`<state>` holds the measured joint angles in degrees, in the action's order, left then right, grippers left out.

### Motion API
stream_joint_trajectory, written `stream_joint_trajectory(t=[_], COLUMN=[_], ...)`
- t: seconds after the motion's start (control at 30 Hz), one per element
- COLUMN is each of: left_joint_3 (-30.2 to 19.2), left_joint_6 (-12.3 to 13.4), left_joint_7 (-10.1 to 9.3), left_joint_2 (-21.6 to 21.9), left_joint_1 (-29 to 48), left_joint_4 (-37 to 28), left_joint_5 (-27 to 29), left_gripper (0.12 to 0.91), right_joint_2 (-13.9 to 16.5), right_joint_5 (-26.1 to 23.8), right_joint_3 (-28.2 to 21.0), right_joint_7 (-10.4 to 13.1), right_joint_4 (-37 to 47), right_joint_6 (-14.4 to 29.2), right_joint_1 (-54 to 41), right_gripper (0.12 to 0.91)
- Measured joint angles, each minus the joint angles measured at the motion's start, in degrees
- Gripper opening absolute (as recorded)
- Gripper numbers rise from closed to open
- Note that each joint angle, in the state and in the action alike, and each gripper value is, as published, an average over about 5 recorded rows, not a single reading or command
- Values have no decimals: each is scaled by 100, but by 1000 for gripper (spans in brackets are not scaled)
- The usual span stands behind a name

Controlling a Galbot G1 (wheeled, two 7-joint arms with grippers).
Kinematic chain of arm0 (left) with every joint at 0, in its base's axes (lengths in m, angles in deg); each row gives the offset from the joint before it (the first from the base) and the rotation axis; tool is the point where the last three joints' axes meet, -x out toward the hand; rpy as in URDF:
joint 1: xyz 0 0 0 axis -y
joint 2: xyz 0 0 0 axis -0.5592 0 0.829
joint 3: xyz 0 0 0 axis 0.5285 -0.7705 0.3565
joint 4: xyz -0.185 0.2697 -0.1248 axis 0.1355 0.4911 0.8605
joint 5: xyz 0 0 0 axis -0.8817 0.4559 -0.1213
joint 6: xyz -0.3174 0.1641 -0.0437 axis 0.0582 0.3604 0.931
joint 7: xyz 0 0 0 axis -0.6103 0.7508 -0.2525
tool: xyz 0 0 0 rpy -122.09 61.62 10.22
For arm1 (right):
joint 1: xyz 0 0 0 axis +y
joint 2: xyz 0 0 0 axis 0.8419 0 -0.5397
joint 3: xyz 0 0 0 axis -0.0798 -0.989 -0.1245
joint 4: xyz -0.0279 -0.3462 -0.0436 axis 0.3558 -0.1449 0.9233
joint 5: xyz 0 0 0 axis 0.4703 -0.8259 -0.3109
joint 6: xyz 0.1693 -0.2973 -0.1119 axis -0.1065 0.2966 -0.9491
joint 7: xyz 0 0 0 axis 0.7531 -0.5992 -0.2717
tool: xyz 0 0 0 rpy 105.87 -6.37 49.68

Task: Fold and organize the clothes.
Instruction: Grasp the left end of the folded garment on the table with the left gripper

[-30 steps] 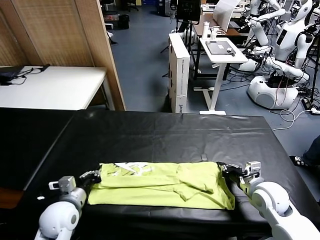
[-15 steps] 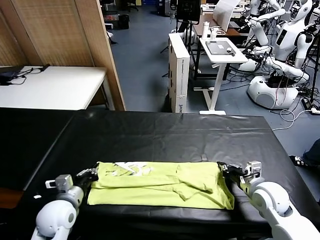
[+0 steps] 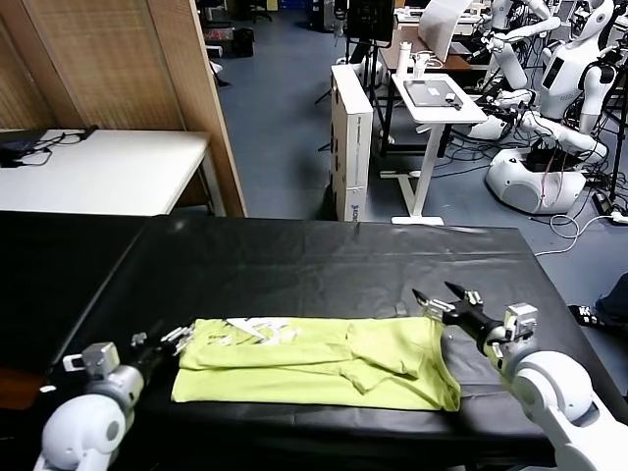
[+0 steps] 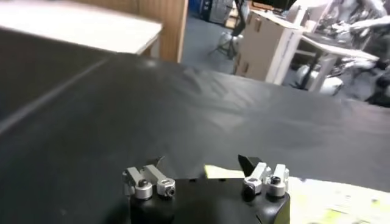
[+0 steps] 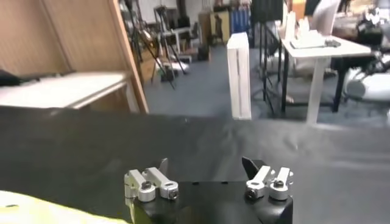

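Lime T-shirt [image 3: 319,361] lies folded into a long flat band on the black table [image 3: 324,265], near the table's front edge, running side to side between the two arms. White print shows on the upper layer toward the left end. One sleeve is folded over on the right half.

Left gripper [image 3: 169,339]: jaws spread wide, holding nothing. Low over the table, just off the shirt's left end; the shirt edge sits right ahead of the fingertips, with contact or a small gap impossible to tell. In the left wrist view the gripper [image 4: 201,163] shows both fingers parted, with a corner of the shirt [image 4: 332,198] lying just beyond one finger and black table between the jaws.

Right gripper [image 3: 439,294]: jaws spread wide, empty. It is raised a little above the table, at the shirt's right end, tips over the far right corner of the cloth, not touching it. The right wrist view shows that gripper [image 5: 204,163] with parted fingers, bare table between them, and a strip of the shirt [image 5: 42,210] off to one side of the jaws.
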<state>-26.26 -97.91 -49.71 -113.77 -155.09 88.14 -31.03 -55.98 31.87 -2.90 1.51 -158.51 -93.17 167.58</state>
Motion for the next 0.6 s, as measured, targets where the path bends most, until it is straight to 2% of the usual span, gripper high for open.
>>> stream_joint_trajectory(t=[0.33,0.53,0.6], left_joint_3=[-136,-133,-130], left_joint_6=[9,0,-3], left_joint_7=[47,40,36], left_joint_2=[-184,-204,-219], left_joint_1=[27,14,-1], left_joint_4=[-76,-84,-74], left_joint_5=[8,5,9], left_gripper=[892,763,693], right_joint_2=[-24,-37,-43], right_joint_5=[-44,-94,-123], right_joint_3=[-46,-110,-130], right_joint_7=[5,9,10], right_joint_4=[-41,-52,-52], right_joint_6=[-1,4,12], right_joint_1=[-2,-39,-52], right_gripper=[907,907,907])
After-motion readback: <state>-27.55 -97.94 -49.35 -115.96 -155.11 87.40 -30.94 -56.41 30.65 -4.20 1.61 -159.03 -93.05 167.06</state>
